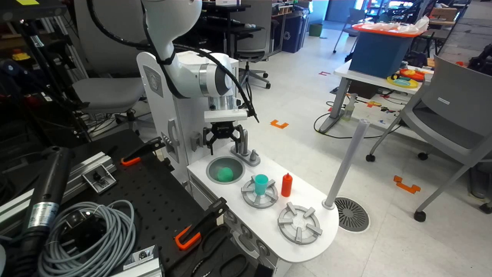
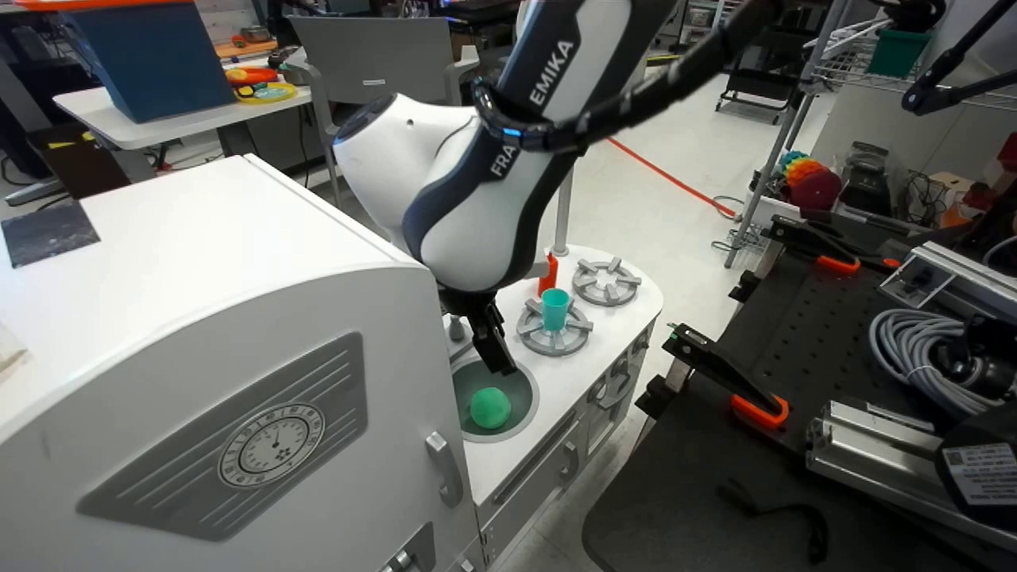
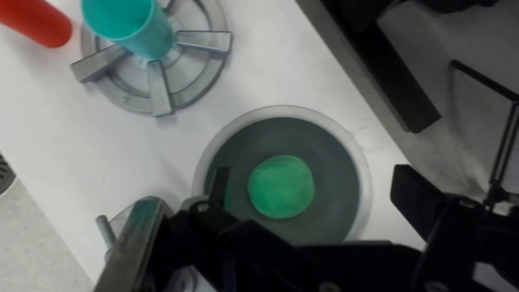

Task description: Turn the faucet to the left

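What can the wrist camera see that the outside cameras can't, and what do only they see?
Only the wrist view: a thin bent black rod, which I can't identify.
Only the exterior views: the white robot arm, a second burner and coiled grey cable.
All share, at least partly: the gripper, faucet, sink, green ball, teal cup and red bottle.

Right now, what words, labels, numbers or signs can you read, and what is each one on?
"EMIKA": on the robot arm.
"FRA": also on the arm, cut off by the black cable.
Recycling arrows: on the blue bin.
Too small or blurred: the round dial; labels on the grey chair, black rod and black housing.
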Robot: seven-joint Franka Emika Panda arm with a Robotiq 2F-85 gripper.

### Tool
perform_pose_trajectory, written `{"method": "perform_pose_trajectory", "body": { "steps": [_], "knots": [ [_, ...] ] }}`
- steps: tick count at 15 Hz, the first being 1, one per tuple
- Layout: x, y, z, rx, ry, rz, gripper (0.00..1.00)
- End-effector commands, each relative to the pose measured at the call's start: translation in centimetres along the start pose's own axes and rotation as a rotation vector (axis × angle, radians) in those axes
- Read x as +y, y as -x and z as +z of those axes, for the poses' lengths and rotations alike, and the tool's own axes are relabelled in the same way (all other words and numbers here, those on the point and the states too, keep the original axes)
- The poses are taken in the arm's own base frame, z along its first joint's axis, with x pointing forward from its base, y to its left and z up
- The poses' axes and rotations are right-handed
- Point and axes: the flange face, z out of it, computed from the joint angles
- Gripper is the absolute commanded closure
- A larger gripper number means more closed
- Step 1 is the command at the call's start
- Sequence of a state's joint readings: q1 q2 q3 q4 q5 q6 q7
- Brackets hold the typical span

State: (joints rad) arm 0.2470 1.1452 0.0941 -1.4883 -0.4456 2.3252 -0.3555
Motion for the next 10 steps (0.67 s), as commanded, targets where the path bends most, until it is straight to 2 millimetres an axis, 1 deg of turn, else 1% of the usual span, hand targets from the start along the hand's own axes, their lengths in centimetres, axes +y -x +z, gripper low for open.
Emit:
{"method": "perform_pose_trajectory", "body": {
  "steps": [1,3,6,9,10],
  "knots": [
    [-0.3,1.1,-2.0,-0.017,-0.163,0.074,0.0],
    [0.8,2.5,-2.6,-0.033,-0.232,0.151,0.0],
    [2.7,6.0,-3.6,-0.119,-0.32,0.277,0.0],
    [4.3,9.8,-5.1,-0.131,-0.416,0.386,0.0],
    [5.0,11.2,-5.6,-0.15,-0.4,0.454,0.0]
  ]
}}
